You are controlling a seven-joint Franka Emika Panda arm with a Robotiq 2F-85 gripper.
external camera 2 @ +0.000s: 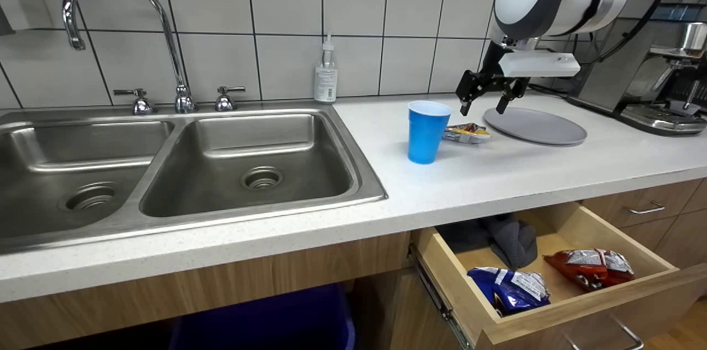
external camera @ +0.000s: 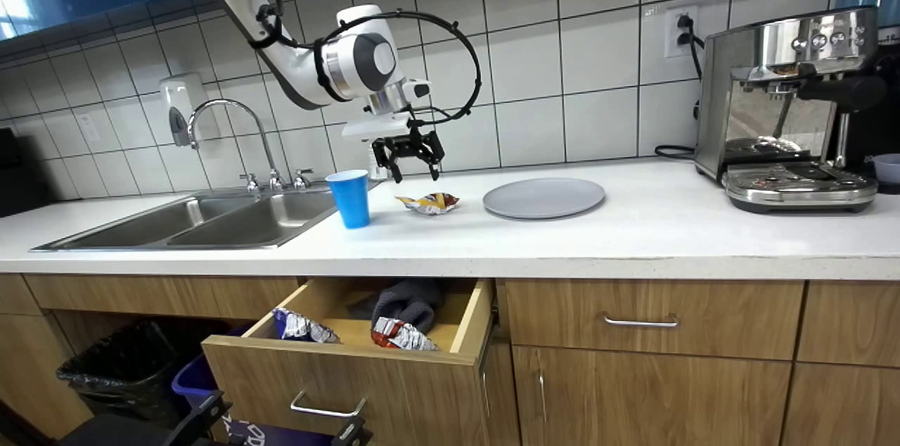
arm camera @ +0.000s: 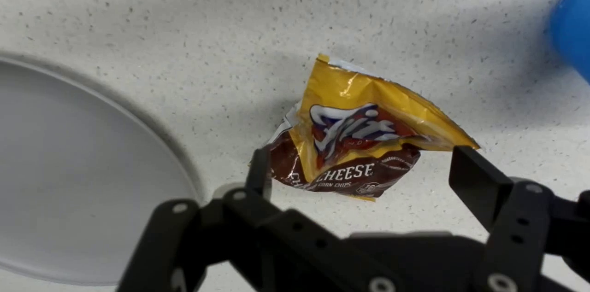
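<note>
A Fritos corn chips bag (arm camera: pixel 355 140), yellow and brown and all crinkly, lies on the white counter (external camera: pixel 633 242). (One word on it says "CHEESE" in big letters.) The claw (external camera: pixel 416 177) hangs just above the bag. Its two fingers (arm camera: pixel 479 186) are spread wide, and nothing is pinched between them. In the wrist view, one finger shows near each end of the bag. In both exterior views there is a gap under the fingertips, so the claw is not touching the bag.

The lining-up looks mostly done to me, since the claw is right over the bag. The bag is not yet gripped and not yet lifted, so that part is left.

The bag sits between a blue cup (external camera 2: pixel 425 134) and a flat gray plate (external camera: pixel 544 198). Down below, a wooden drawer (external camera: pixel 408 390) is already pulled open. In it lie a blue chip bag (external camera 2: pixel 511 289) and a red chip bag (external camera 2: pixel 591 268), with a dark gray cloth (external camera 2: pixel 513 242) farther back.
</note>
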